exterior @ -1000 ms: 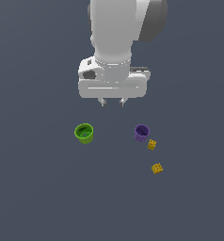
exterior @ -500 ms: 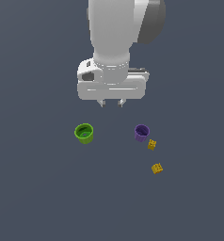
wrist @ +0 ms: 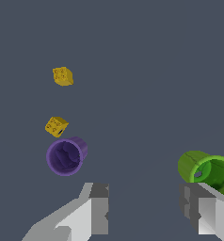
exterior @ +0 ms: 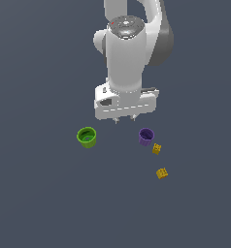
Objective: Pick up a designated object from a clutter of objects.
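1. In the exterior view we see the arm [exterior: 129, 53] filling the upper middle of the frame, with the gripper [exterior: 125, 119] hanging below it just above centre.
2. The fingers [wrist: 99, 207] are spread wide apart and grasp nothing; in the wrist view bare floor shows between them.
3. We find the purple cup [exterior: 146, 136] just right of centre in the exterior view, upright on the floor [exterior: 40, 193], a little below and to the right of the fingertips and not touching them.
4. In the wrist view the purple cup [wrist: 66, 156] appears at the middle left, its open mouth turned toward the camera, close beside one finger but outside the gap.
5. We see the green cup [exterior: 87, 137] left of centre in the exterior view, level with the purple one and well apart from it; the gripper hangs above the space between the two.
6. In the wrist view the green cup [wrist: 206, 172] sits at the right edge, partly covered by the other finger [wrist: 205, 212].
7. A yellow block [exterior: 156, 148] lies just beside the purple cup, to its lower right in the exterior view; we cannot tell if they touch.
8. A second block [exterior: 161, 173] lies further toward the lower right, apart from the first.
9. In the wrist view both blocks stand in the upper left, the near block [wrist: 56, 126] just above the purple cup and the far block [wrist: 62, 76] above that.
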`<state>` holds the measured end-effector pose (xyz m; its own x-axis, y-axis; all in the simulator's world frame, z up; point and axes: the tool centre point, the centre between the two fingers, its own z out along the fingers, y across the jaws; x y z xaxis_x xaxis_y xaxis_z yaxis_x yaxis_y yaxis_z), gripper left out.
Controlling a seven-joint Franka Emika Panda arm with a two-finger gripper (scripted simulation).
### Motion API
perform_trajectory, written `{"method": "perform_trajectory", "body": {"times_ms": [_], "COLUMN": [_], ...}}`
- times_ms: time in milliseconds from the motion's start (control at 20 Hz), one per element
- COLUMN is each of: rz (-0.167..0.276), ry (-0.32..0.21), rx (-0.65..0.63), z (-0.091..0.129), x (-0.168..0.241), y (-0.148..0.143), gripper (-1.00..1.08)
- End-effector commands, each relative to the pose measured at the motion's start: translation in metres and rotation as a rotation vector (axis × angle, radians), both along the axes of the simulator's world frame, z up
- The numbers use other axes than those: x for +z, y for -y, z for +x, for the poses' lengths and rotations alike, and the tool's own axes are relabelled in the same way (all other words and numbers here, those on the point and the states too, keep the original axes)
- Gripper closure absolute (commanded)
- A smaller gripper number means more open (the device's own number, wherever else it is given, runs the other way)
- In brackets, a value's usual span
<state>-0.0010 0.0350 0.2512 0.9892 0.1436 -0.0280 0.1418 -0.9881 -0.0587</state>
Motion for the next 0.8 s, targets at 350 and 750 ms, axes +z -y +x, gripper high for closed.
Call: {"method": "perform_trajectory", "body": {"times_ms": [350,750], "rz": [0.091,0.131], "ry": [-0.034,-0.048], "rx": [0.17,0.243], "z": [-0.016,-0.034], "x": [-0.101,-0.149], "y": [-0.059,-0.084], "gripper": [-0.2,-0.2]}}
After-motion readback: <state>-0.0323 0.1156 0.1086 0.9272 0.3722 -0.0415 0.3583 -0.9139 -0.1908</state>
